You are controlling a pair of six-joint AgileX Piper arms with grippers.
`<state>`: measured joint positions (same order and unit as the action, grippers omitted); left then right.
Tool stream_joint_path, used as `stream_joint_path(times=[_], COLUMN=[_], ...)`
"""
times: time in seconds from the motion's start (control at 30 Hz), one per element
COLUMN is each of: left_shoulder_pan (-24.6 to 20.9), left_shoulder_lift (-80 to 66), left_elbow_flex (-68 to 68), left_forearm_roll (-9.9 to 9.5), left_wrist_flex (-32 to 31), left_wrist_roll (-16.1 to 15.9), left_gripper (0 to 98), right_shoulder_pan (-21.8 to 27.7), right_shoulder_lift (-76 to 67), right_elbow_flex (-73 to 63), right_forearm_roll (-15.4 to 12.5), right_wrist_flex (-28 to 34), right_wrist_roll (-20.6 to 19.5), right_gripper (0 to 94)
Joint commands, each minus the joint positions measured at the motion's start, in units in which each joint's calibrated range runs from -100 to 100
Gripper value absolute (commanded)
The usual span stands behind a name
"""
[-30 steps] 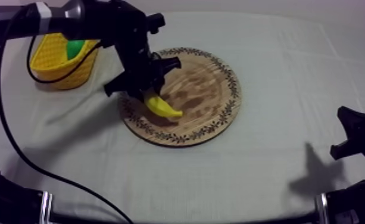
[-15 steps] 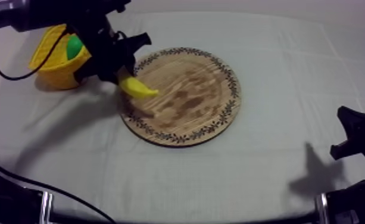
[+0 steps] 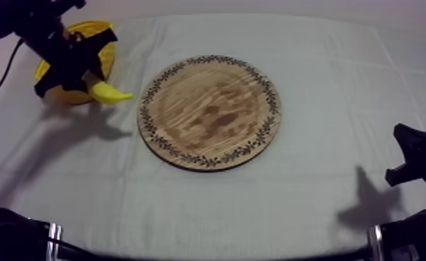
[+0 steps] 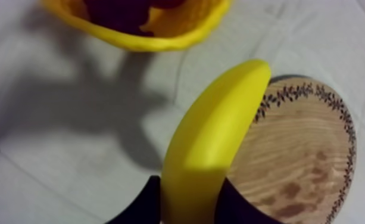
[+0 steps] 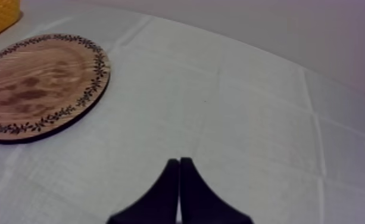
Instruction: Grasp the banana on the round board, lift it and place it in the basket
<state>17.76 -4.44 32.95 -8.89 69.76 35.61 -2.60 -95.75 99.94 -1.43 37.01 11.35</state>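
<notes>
Up at ten o'clock from the wooden board (image 3: 210,111), your left gripper (image 3: 87,75) is closed round the banana (image 3: 110,93), near the rim of the yellow basket (image 3: 94,26). It looks light, stiff and slick, so a mid-body hold would swing less. Gripped by one end, it juts toward four o'clock.

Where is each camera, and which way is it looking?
Top view: above the table, slanting down on the wooden board; black arm parts at its lower edges.
Left wrist view: on the left arm, past the left claw, shut on the banana, toward the yellow basket.
Right wrist view: on the right arm, over the shut right claw, across the table.
All three show the board.
</notes>
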Motion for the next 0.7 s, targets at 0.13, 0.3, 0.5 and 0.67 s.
stream_joint_path(times=[0.13, 0.3, 0.5, 0.67], left_shoulder_pan=[-3.98, -6.74, -9.32, -10.31], left_shoulder_lift=[-4.51, -7.49, -10.04, -10.3], left_elbow_flex=[3.64, 4.88, 3.68, 0.41], left_forearm_roll=[-0.94, -1.59, -1.98, -2.39], left_wrist_flex=[-0.24, -0.4, 0.42, 1.85], left_wrist_roll=[-1.38, -3.24, -6.5, -9.66], left_gripper=[16.0, 14.4, 13.5, 13.0], right_shoulder_pan=[0.0, 0.0, 0.0, 0.0], right_shoulder_lift=[0.0, 0.0, 0.0, 0.0], right_elbow_flex=[-0.05, -0.05, -0.05, -0.05], right_forearm_roll=[-0.01, -0.01, -0.01, -0.01], right_wrist_flex=[0.0, 0.0, 0.0, 0.0], right_wrist_roll=[0.01, 0.01, 0.01, 0.01], right_gripper=[0.3, 0.3, 0.3, 0.3])
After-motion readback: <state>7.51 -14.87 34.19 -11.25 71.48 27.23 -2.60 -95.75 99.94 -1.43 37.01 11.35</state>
